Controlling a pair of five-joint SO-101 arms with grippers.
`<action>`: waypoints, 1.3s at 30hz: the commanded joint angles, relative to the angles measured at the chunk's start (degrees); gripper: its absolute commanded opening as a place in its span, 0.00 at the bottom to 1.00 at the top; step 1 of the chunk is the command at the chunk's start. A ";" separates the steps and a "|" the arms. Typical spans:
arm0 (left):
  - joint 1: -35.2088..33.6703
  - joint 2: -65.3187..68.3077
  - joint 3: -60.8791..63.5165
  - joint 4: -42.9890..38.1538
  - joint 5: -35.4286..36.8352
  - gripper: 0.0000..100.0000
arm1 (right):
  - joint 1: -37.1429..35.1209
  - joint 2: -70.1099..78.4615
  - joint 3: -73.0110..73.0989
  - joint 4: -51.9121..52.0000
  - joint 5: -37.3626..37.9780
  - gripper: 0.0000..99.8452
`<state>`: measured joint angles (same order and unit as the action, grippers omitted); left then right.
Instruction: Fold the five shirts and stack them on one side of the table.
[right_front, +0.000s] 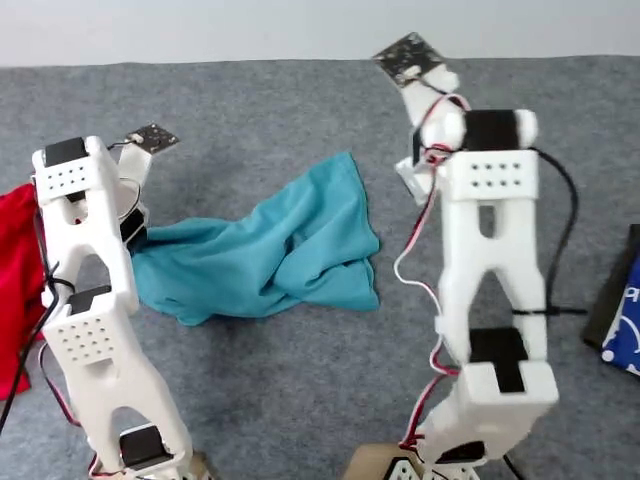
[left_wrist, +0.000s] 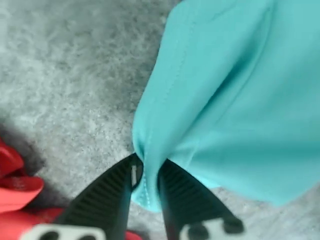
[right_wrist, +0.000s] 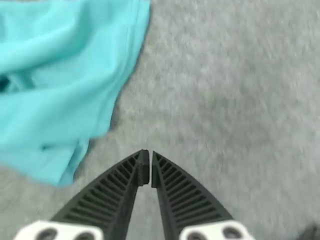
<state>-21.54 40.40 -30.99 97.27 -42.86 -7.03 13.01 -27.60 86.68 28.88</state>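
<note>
Presently, left claw pinches the teal shirt by its hem, frame left; right claw closed, empty. This thin grip may slip under drag.

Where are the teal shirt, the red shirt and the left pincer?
teal shirt (right_front: 290, 245), high view, mid cloth
red shirt (right_front: 14, 255), high view, visible part
left pincer (left_wrist: 148, 170), left wrist view, between its tips
</note>
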 joint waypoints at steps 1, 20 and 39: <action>0.62 -0.62 -1.89 0.70 1.49 0.00 | -1.71 2.77 -0.70 -7.34 0.09 0.01; 0.26 -0.44 -1.80 0.53 1.85 0.00 | -10.95 27.12 -0.70 -36.26 0.26 0.11; 1.23 -0.53 -1.80 -0.18 4.66 0.00 | -7.08 55.43 -31.56 -39.60 0.18 0.20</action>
<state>-20.84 40.40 -30.99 97.27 -38.64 -15.65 65.14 -51.34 46.95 28.70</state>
